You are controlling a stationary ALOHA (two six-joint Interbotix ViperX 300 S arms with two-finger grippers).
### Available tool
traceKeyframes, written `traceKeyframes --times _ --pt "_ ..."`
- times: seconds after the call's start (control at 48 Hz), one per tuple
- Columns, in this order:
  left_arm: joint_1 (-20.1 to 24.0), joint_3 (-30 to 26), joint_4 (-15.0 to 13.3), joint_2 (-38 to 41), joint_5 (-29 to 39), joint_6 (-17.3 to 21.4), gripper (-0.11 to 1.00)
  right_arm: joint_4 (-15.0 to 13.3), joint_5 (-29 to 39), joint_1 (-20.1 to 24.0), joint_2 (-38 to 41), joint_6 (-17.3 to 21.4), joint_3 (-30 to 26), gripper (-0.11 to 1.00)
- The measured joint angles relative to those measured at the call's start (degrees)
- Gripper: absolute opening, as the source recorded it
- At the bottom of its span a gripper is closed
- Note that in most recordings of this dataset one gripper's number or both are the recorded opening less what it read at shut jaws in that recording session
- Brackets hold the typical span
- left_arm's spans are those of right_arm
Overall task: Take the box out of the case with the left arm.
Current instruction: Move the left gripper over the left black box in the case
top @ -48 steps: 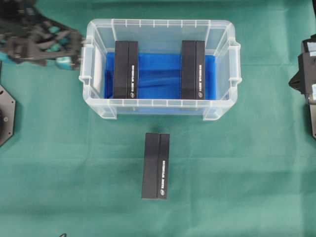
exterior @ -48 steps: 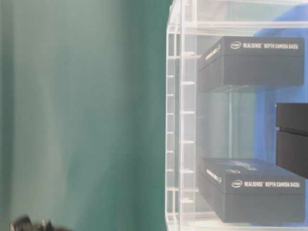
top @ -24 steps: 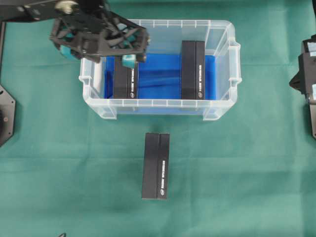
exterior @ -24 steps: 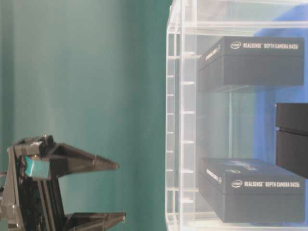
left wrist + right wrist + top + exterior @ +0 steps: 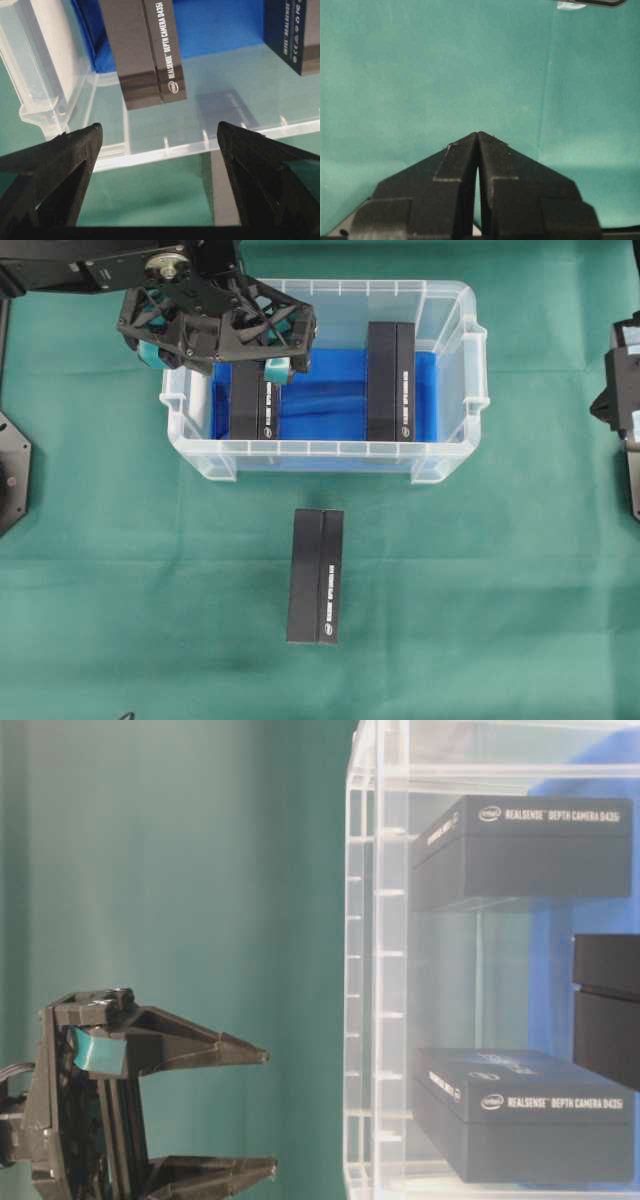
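Fingers of the left gripper stand wide apart with nothing between them and nothing touched; they hang above the case, over its left end. A second ago this gripper was outside the case, beside the left handle; it has since swung in over the rim, so the reach is done and the descent, by my reading, comes next. Just under it, inside the case on the blue cloth, lies the left box (the likely target, being nearest), and the wrist view shows that box's near end centred between the two fingers. A second box lies toward the case's right end. A third box rests in front of the case on the green cloth. The right gripper, well off to the right of the case, has its fingers pressed together, empty
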Motion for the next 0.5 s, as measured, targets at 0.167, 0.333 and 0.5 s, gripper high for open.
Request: traceKeyframes --times 0.167,0.333,0.5 --pt "-0.1 0.0 0.6 0.2 -1.2 0.0 0.92 0.0 0.1 0.0 0.0 0.1 0.0 0.03" --pt "0.0 0.2 0.9 0.1 -3.5 -0.1 0.92 0.1 0.1 0.0 0.0 0.1 0.0 0.03" --pt "0.0 1.1 0.9 0.2 -4.0 -0.2 0.92 0.0 0.1 0.0 0.0 0.1 0.0 0.03"
